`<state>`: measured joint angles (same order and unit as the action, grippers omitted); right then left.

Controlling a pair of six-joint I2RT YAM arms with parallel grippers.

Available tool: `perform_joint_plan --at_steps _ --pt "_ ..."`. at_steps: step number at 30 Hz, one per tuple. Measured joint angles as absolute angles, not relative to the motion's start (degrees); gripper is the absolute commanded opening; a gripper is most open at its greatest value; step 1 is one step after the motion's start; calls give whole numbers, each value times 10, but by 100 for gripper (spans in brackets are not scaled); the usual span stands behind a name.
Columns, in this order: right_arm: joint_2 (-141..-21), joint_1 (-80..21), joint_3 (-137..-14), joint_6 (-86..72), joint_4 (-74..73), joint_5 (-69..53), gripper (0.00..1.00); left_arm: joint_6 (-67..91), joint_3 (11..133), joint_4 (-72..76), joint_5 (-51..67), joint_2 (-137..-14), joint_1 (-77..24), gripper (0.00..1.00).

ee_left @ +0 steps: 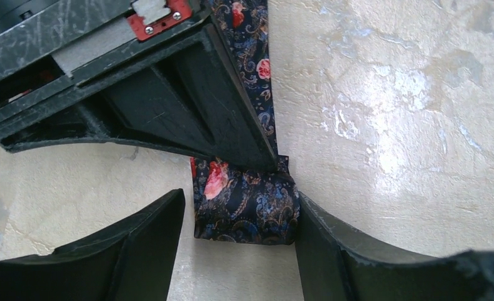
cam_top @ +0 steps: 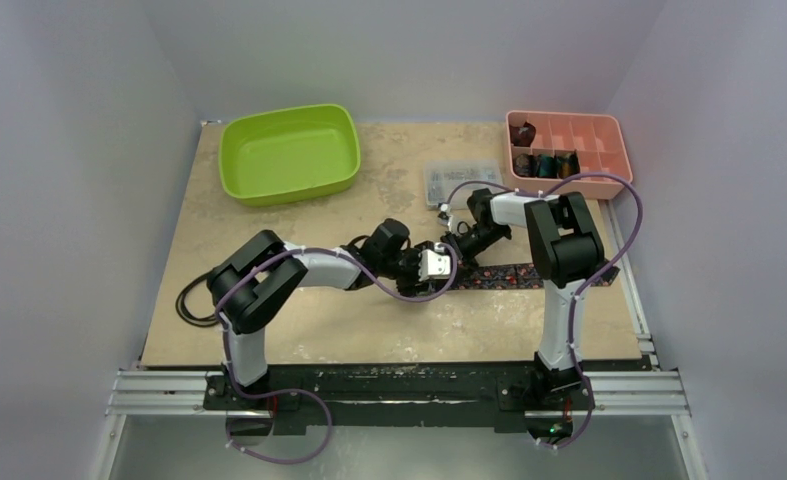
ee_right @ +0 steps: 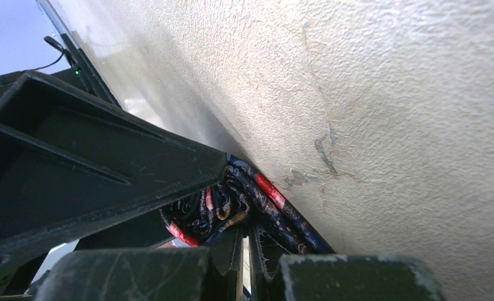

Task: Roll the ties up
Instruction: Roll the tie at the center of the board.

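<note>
A dark tie [cam_top: 504, 275] with red flowers and blue paisley lies flat on the table, and its left end is rolled into a short coil [ee_left: 250, 204]. My left gripper [ee_left: 241, 207] is open and straddles the coil. Its right finger [ee_left: 332, 251] touches the coil's edge, while its left finger [ee_left: 137, 251] stands a little apart. My right gripper [ee_right: 249, 235] is shut, its tips pressed against the coil [ee_right: 222, 210] from above, where the flat strip [ee_left: 257, 63] meets it. No fabric shows between its fingers. Rolled ties [cam_top: 549, 163] sit in the pink tray.
A lime-green bin [cam_top: 289, 150] stands at the back left. At the back right is a pink divided tray [cam_top: 594, 135], with a clear plastic box of small parts [cam_top: 459, 180] just left of it. A black cable [cam_top: 194, 300] loops by the left arm.
</note>
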<state>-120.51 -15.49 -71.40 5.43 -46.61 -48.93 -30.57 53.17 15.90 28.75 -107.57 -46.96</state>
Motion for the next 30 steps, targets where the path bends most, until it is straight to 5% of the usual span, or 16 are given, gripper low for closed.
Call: perform_joint_plan --at_steps 11,16,30 --pt "-1217 -155 -728 63 -485 -493 0 -345 594 28 284 -1084 -477 27" --pt "-1217 -155 -737 71 -494 -496 26 -340 603 11 285 -1086 -475 12" --pt "-1144 -130 -743 81 -460 -493 21 -330 592 26 318 -1088 -446 9"
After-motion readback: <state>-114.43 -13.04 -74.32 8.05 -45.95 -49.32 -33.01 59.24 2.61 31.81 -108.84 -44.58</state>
